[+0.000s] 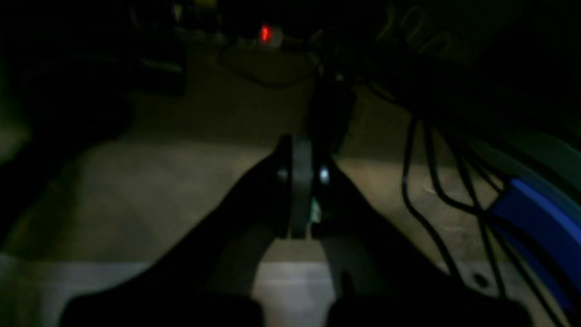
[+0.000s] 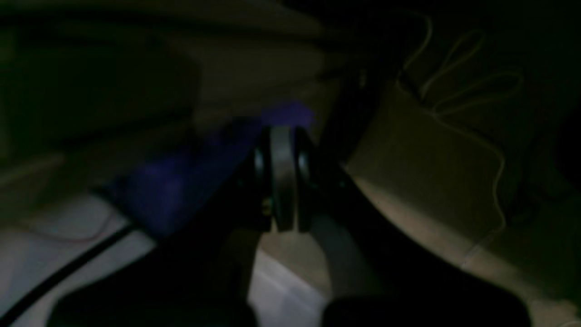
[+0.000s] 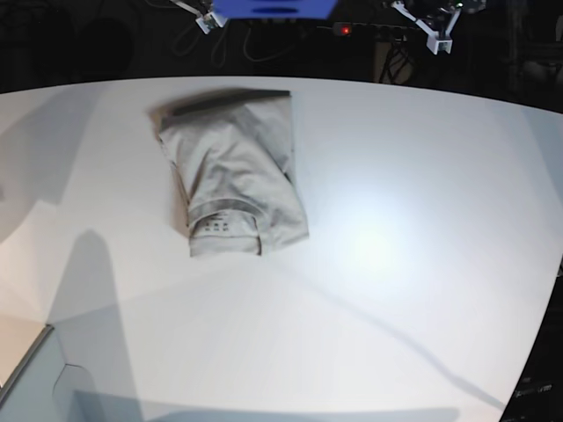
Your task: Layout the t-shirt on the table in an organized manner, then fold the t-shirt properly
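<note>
White tabletop fills most of the base view, lit brightly right of centre, with dark clutter, cables and a small red light (image 3: 346, 30) along the top edge. The table (image 3: 422, 264) carries only the t-shirt (image 3: 233, 171), which sits in the upper left of that view as a compact folded bundle — roughly rectangular, wrinkled, with the collar marks facing up near its lower edge. Parts of both arms show at the top edge of the base view; only long shadows cross the surface.

Both wrist views are very dark. The left gripper (image 1: 299, 186) has its jaws pressed together with nothing between them, aimed at a dim floor area with black cables (image 1: 426, 190) at the right of the frame. The right gripper (image 2: 281, 177) is likewise closed on nothing, pointing toward dim surroundings with a blue shape (image 2: 181, 181) at centre-left.

By the look of it, the fold is finished and both arms are still moving, away from the shirt. What could go wrong is small: the bundle is loose and uneven, so the top layer might spring open on its own — or an arm sweeping back low over the table could drag it askew.
</note>
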Controlling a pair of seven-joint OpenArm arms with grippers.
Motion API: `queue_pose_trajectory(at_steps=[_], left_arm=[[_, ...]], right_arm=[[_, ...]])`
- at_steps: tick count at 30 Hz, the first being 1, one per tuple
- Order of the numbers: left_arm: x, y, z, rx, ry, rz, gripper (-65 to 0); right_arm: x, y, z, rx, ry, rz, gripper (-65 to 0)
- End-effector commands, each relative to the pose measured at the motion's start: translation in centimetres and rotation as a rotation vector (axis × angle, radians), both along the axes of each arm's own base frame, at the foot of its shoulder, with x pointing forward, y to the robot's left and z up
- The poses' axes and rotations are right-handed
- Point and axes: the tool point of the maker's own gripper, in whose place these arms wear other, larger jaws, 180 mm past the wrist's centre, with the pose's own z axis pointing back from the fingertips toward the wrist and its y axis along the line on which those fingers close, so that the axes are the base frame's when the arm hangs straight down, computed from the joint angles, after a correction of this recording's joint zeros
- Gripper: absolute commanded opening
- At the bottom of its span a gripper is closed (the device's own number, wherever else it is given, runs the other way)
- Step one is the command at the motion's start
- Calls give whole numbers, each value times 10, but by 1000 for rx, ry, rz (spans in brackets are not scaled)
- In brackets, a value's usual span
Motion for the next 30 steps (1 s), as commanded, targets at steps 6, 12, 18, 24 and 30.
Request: queue_pose_trajectory(at_steps=[6, 12, 18, 24, 30], left_arm=[[-2, -16, -22, -54, -25, 75, -650], [-21, -3, -36, 178, 50, -44, -650], [-6, -24, -41, 226, 49, -43, -650], [-1, -52, -43, 187, 42, -41, -650], [-8, -59, -45, 164, 77, -43, -650]], right_arm=[[-18, 7, -25, 95, 34, -86, -650], [-32, -14, -62, -8, 52, -152, -650], [-26, -57, -83, -286, -81, -191, -650], [-15, -92, -82, -597, -186, -158, -650], [-13, -73, -81, -600, -176, -205, -650]])
